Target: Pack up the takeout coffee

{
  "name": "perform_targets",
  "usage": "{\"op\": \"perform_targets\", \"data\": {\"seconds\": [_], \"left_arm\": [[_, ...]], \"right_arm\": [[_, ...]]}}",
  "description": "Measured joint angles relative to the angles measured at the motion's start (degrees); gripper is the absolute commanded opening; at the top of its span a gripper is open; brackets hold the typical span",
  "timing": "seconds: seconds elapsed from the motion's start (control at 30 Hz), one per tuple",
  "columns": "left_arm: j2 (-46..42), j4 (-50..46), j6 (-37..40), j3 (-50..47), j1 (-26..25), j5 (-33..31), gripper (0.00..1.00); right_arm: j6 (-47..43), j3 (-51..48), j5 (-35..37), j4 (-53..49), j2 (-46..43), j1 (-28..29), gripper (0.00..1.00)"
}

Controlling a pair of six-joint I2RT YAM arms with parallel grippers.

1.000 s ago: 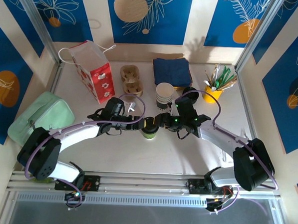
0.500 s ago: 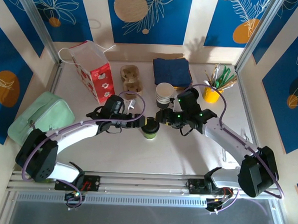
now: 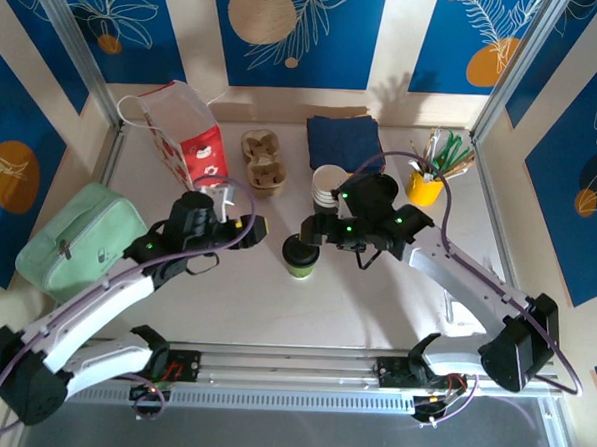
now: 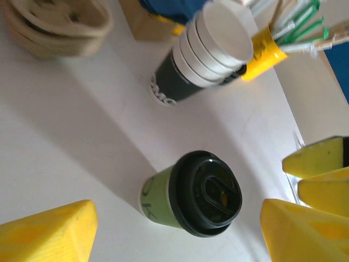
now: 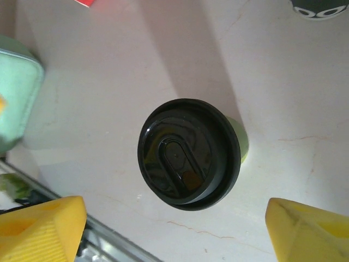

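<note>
The takeout coffee (image 3: 300, 256), a green cup under a black lid (image 5: 188, 161), stands upright on the tabletop (image 3: 375, 298). My right hand (image 3: 310, 229) hangs over it, fingers spread wide. My left hand (image 3: 246, 224) is near it, apart from it and likewise spread.

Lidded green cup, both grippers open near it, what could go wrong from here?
The lidded green cup stands free; a lopsided close by the right gripper might tip it. Gripping the black lid instead of the wall could pop it off. The cup stack stands nearby; a swing might knock it.
</note>
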Motion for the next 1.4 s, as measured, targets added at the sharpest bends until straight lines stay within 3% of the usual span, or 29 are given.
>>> {"op": "perform_targets", "data": {"seconds": [0.2, 0.43, 1.4], "left_arm": [[-6.99, -5.01, 1.31, -1.84, 0.42, -6.4, 0.82], [-8.22, -7.63, 2.19, -1.99, 0.9, -8.37, 0.82], [-9.77, -8.55, 2.38, -4.04, 1.62, -8.66, 0.84]], "right_arm": [[-1.29, 7.85, 10.8, -7.32, 7.45, 7.72, 0.89], [-1.97, 10.93, 15.82, -11.1, 13.46, 10.43, 0.89], [-2.93, 16.87, 19.47, -14.08, 23.78, 12.92, 0.84]]}}
